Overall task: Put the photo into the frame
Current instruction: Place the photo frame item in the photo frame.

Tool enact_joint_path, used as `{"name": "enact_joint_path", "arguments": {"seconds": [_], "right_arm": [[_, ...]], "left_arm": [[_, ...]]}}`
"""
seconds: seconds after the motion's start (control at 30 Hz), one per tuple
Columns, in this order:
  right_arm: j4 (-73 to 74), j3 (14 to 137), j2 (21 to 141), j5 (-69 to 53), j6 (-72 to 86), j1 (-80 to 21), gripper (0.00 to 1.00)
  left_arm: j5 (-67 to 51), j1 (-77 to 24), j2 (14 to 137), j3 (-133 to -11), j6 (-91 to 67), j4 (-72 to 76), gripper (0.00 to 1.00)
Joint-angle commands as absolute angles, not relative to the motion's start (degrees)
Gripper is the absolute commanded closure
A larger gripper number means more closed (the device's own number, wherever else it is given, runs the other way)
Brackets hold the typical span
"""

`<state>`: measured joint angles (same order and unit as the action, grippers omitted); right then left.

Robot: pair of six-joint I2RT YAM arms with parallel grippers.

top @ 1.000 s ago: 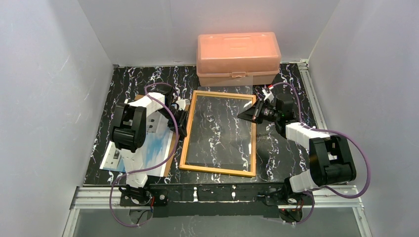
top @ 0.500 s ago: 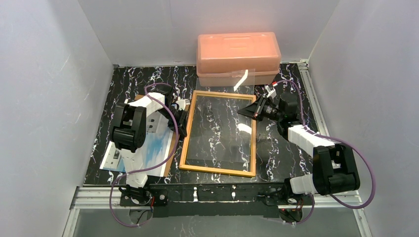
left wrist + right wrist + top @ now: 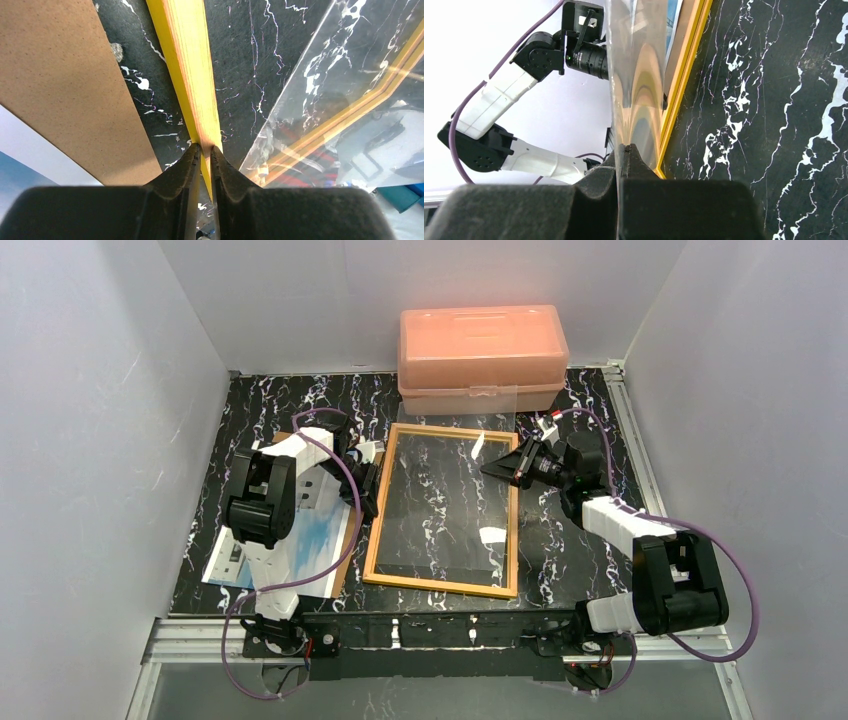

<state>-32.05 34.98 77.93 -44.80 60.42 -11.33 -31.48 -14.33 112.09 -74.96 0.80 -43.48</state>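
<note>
The frame [image 3: 440, 586] lies flat mid-table, its yellow-orange border empty inside. My left gripper [image 3: 368, 500] is shut on the frame's left border [image 3: 192, 75], fingertips [image 3: 203, 148] pinching the yellow strip. My right gripper [image 3: 493, 468] is shut on the right edge of the clear pane [image 3: 470, 470] and holds it tilted up over the frame; in the right wrist view the pane [image 3: 636, 75] rises from my jaws [image 3: 625, 148] beside the border [image 3: 681, 85]. The photo [image 3: 310, 540], blue sky print, lies left of the frame under my left arm, on the brown backing board [image 3: 65, 85].
A salmon-pink plastic box [image 3: 482, 355] stands at the back, just behind the frame's far edge and the raised pane. White walls close in the table on three sides. A metal rail runs along the right edge [image 3: 630, 440].
My right arm has lifted a little, tilting the clear pane more steeply; the glare on it has shifted downward. My left arm and the frame have not moved.
</note>
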Motion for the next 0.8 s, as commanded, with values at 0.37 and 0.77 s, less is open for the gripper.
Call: {"name": "enact_joint_path", "arguments": {"seconds": [0.37,0.77], "right_arm": [[-36.58,32.67,76.67,-45.00,62.28,-11.69,0.99],[-36.36,30.42,76.40,-44.53,61.78,-11.91,0.99]], "left_arm": [[-31.91,-14.59,111.44,-74.44,0.97,-44.15,0.90],[-31.90,-14.59,111.53,-74.56,1.07,-44.40,0.92]]}}
